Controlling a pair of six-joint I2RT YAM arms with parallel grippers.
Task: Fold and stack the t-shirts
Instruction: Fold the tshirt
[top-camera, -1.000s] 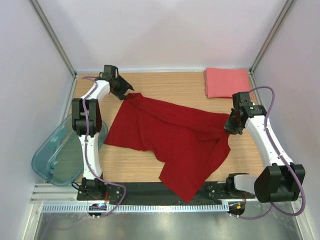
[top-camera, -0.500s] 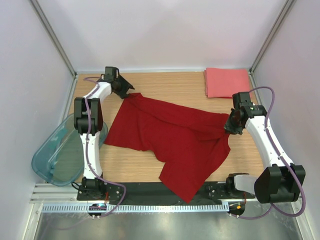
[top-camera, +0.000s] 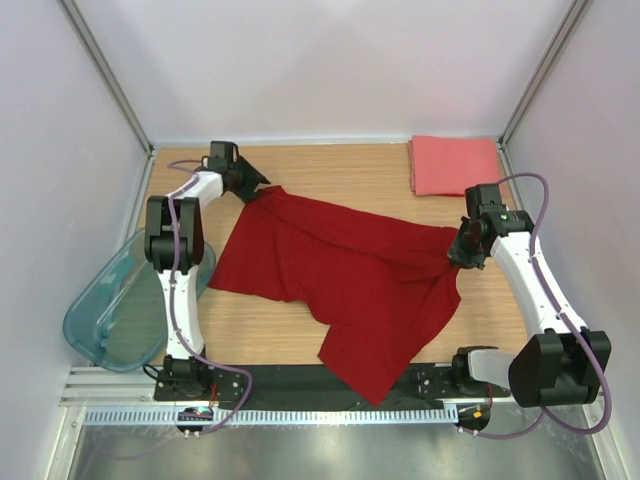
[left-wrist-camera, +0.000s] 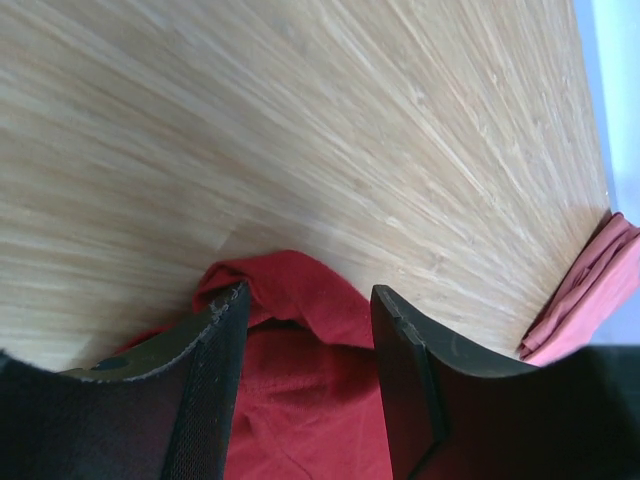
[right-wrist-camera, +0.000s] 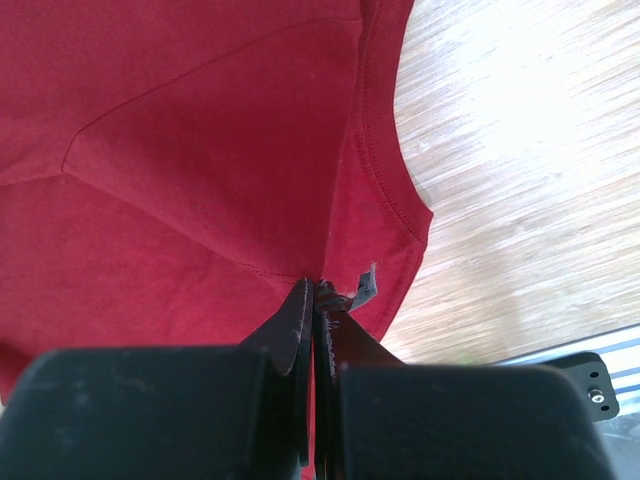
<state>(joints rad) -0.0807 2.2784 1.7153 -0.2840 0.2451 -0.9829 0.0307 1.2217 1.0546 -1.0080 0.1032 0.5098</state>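
Two garments to account for on the table. Spread loose and rumpled across the middle: the dark red t-shirt, not yet folded. Parked in the far right corner, well apart: the salmon-pink t-shirt, folded to a rectangle, probably as the base for stacking. Pinched at its right edge, beside the label, by the right end effector, pressed together on the hem, likely to anchor that side. Straddled at its far left tip by the left end effector, spread and not clamping, seemingly poised to grip and pull flat.
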